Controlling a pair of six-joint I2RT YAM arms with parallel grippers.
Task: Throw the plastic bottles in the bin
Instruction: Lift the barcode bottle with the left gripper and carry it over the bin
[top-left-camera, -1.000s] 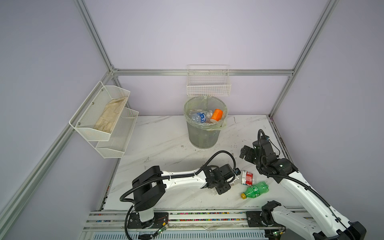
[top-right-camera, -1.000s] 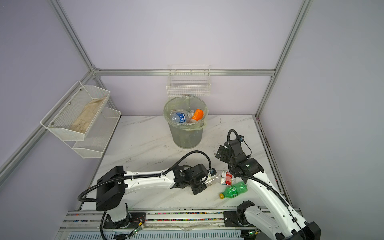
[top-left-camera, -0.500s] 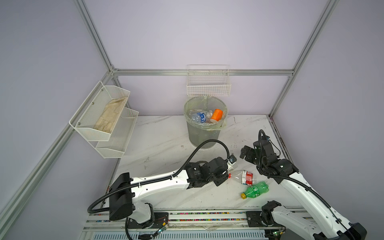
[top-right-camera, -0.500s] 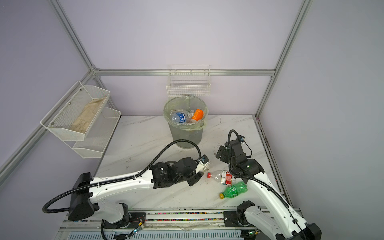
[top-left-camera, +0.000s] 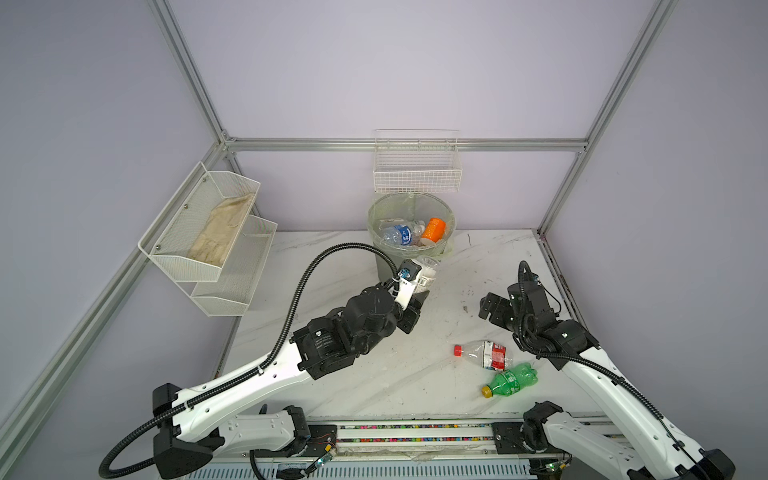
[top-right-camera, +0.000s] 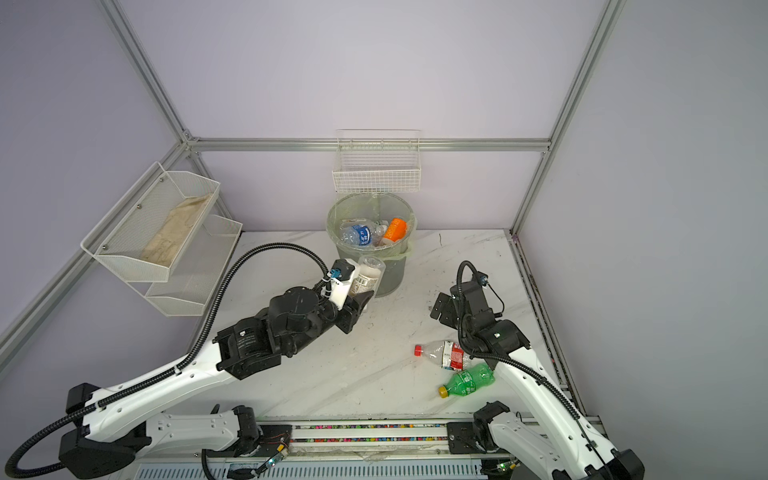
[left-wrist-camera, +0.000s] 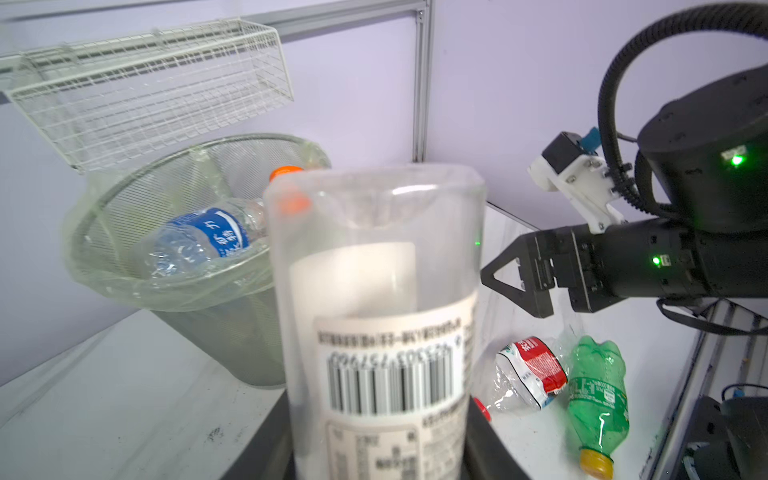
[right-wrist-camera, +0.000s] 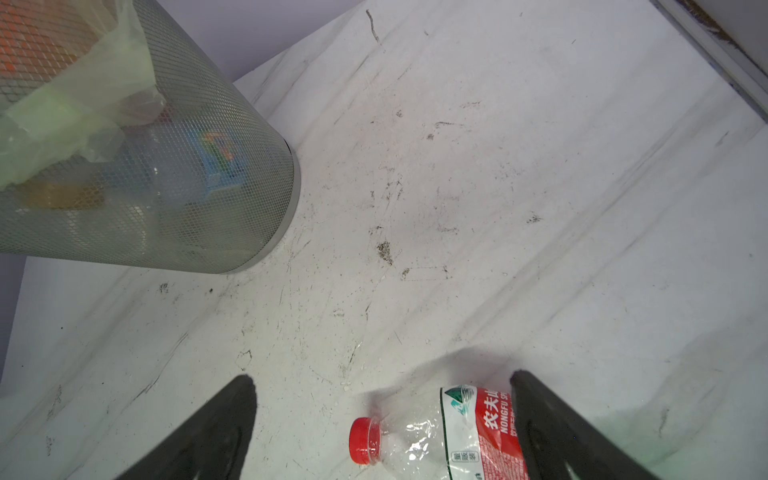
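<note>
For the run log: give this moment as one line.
left gripper: shut on white-label bottle, beside bin | right gripper: open, empty, near red-label bottle | table: red-label bottle, green bottle lying

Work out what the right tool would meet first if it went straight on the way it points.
Likely the bare marble tabletop, short of the bin; depth is unclear. The right tool stands open.

- A robotics lab cell: aluminium framing (top-left-camera: 199, 95) and plain lilac panels (top-left-camera: 415, 62) rise beyond the left gripper (top-left-camera: 419, 293).
- Behind it, white arms (top-left-camera: 249, 374) stand on a rail (top-left-camera: 415, 434) edging the marble-look tabletop (top-left-camera: 498, 257).
</note>
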